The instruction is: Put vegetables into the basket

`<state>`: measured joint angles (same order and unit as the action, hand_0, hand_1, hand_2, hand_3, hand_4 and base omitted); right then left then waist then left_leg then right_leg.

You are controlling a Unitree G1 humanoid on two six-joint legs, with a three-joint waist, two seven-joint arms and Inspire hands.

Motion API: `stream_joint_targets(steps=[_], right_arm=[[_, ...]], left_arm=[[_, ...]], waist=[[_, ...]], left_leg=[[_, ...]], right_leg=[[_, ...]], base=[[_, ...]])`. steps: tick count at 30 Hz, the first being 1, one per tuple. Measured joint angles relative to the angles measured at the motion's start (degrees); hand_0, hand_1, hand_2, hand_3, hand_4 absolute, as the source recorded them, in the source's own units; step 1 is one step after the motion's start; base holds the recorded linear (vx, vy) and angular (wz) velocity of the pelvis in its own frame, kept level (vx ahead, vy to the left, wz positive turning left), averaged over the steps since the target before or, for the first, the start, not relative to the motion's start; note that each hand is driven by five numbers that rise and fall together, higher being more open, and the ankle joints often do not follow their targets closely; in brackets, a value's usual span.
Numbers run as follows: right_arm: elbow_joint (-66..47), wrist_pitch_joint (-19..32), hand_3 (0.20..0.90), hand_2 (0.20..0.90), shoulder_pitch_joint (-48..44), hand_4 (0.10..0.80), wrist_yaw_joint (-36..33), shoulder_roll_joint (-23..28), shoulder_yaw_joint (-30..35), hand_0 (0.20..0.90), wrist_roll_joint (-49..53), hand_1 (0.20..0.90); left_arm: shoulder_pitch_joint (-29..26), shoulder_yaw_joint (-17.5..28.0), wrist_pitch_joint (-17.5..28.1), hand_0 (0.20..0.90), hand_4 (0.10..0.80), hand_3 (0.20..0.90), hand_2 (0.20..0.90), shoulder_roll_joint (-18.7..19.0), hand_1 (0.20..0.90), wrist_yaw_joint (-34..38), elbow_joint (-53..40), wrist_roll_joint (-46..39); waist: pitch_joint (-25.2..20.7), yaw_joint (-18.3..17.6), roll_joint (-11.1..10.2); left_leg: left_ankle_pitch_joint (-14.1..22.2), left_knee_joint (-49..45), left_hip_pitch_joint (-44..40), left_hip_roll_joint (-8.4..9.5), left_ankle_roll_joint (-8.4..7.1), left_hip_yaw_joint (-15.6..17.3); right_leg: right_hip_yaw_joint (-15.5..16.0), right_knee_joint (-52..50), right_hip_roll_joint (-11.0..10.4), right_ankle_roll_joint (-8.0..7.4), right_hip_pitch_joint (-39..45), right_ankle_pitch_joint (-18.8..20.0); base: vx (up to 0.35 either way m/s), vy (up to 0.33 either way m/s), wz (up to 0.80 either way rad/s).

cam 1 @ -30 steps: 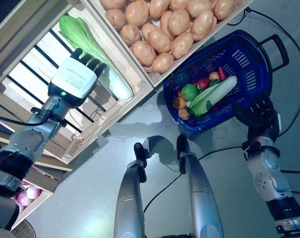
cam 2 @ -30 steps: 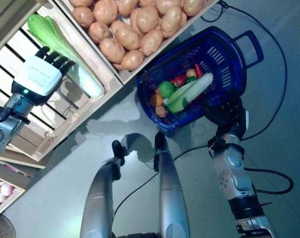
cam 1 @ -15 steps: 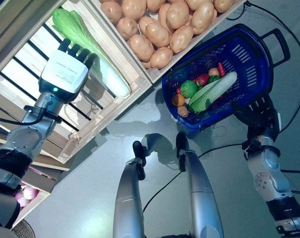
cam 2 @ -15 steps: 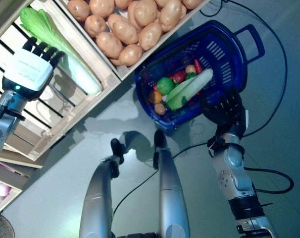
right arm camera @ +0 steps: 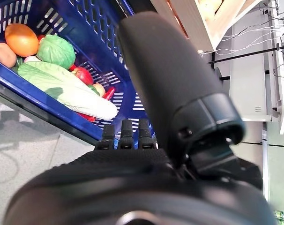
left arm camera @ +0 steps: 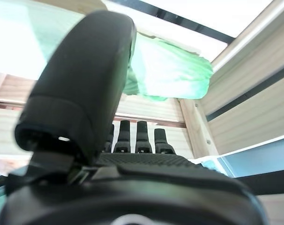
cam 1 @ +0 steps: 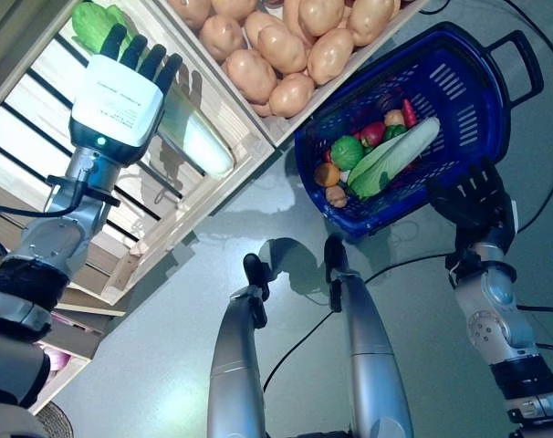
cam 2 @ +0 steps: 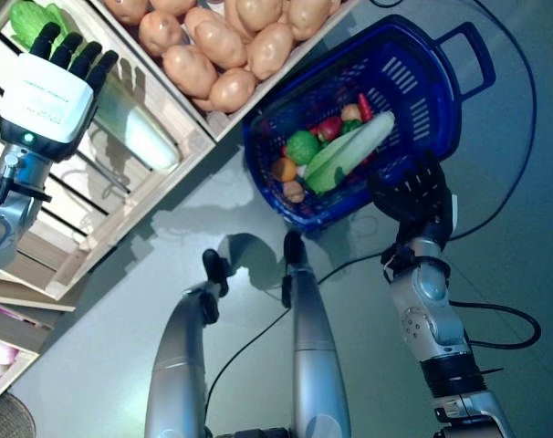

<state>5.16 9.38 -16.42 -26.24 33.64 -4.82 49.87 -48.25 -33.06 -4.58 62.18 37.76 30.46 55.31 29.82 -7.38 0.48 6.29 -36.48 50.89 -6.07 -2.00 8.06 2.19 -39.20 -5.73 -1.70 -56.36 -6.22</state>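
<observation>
The blue plastic basket point(cam 1: 459, 87) stands on the floor by the stand and holds a long pale green cabbage point(cam 1: 395, 157), a round green vegetable point(cam 1: 348, 151), an orange one point(cam 1: 328, 173), a potato point(cam 1: 336, 196) and red ones. A second long cabbage point(cam 1: 190, 137) with green leaves lies in a wooden crate point(cam 1: 245, 137). My left hand point(cam 1: 121, 91) hovers over it with fingers straight, empty; the leaves show past its fingers in the left wrist view point(left arm camera: 170, 70). My right hand point(cam 1: 468, 196) waits open at the basket's near rim point(right arm camera: 62, 126).
The wooden stand point(cam 1: 158, 228) fills the left and top, with slatted shelves and a crate of potatoes point(cam 1: 295, 46) beside the basket. Grey floor point(cam 1: 149, 365) lies below.
My left hand has moved up along the cabbage toward its leafy end. The view has shifted a little. The right hand stays by the basket.
</observation>
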Motion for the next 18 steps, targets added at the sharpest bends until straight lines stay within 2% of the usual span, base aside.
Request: stream_joint_targets(steps=[15, 18], right_arm=[[0.0, -0.46, 0.9, 0.9, -0.87, 0.8, -0.01, -0.01, -0.12, 0.9, 0.0, 0.9], [0.01, -0.48, 0.9, 0.9, -1.17, 0.8, -0.01, -0.04, -0.15, 0.9, 0.0, 0.9]], left_arm=[[-2.01, -2.55, -0.15, 0.9, 0.8, 0.9, 0.9, -0.64, 0.9, -4.64, 1.19, 0.02], [-2.04, -2.66, -0.22, 0.9, 0.8, 0.9, 0.9, -1.12, 0.9, -5.43, 1.26, 0.02]], waist=[[-0.02, -0.37, -0.07], [-0.01, -0.43, -0.09]], left_leg=[[0.18, -0.5, 0.84, -0.03, 0.33, 0.01], [0.24, -0.38, 1.06, 0.01, 0.4, 0.06]], right_leg=[[-0.2, 0.61, -0.05, -0.8, -0.38, 0.13], [-0.07, 1.08, -0.03, -0.52, -0.48, 0.36]], base=[[0.0, 0.0, 0.0], [0.0, 0.0, 0.0]])
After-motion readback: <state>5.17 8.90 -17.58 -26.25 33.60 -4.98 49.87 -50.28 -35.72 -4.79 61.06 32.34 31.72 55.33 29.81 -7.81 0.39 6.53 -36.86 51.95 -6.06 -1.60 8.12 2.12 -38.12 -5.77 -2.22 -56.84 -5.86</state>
